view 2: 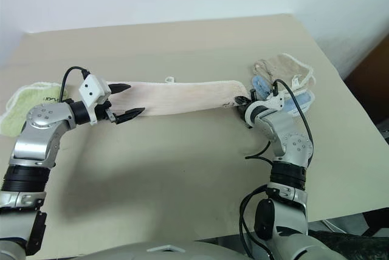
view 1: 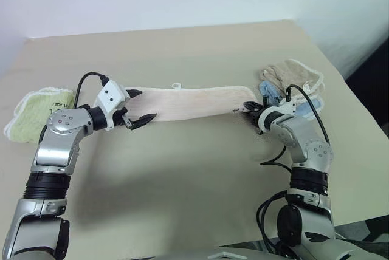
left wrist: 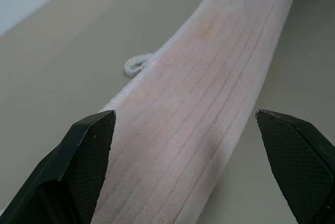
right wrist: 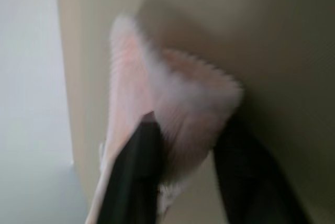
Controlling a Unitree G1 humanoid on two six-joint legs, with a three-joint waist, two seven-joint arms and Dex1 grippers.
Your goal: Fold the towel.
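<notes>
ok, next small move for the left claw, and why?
Probably keep the left claw open and still over the towel end. Its fingers stand open on either side of that end, while the right claw already looks pinched on the far end, so the strip seems held at one end.

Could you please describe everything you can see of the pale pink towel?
The towel is pale pink ribbed terry, lying as a long narrow band across the beige table, a small white loop at its far edge. The right gripper pinches its right end, which looks lifted. The open left gripper straddles its left end without gripping.
</notes>
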